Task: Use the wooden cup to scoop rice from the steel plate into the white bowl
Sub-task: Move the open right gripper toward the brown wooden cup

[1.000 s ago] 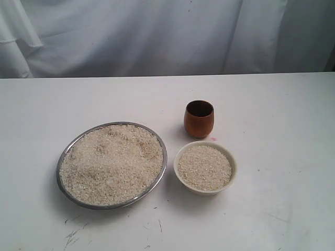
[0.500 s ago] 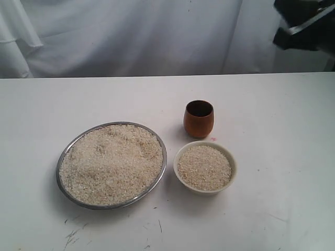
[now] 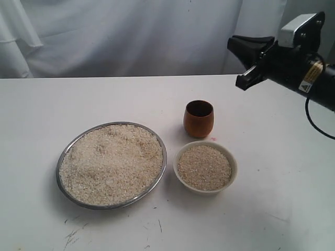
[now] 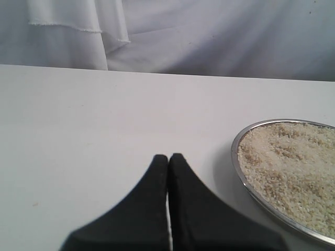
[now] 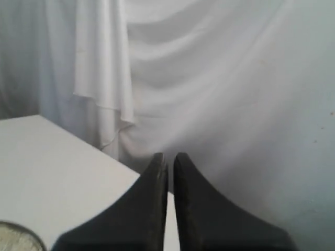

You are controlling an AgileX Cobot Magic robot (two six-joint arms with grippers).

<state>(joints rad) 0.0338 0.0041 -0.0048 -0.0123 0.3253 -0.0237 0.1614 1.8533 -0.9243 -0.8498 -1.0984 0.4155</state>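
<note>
The steel plate point(image 3: 65, 151) lies at the table's front left, heaped with rice point(image 3: 111, 163). To its right sits the white bowl point(image 3: 232, 159), holding rice point(image 3: 204, 167) nearly to its rim. The wooden cup point(image 3: 199, 120) stands upright and empty just behind the bowl, untouched. My right gripper point(image 3: 235, 65) hangs in the air at the upper right, well above and to the right of the cup; its fingers point(image 5: 157, 178) stand together with only a thin slit and hold nothing. My left gripper point(image 4: 168, 157) is shut and empty, well above the table, off to the left of the plate.
A white curtain point(image 3: 131, 36) hangs behind the table's far edge. The white tabletop point(image 3: 272, 209) shows a few dark scuffs point(image 3: 73, 235) near the front. A sliver of the plate point(image 5: 13, 238) shows in the right wrist view.
My right arm has come into the exterior view from the upper right, moving left and down. The plate, bowl and cup have not moved.
</note>
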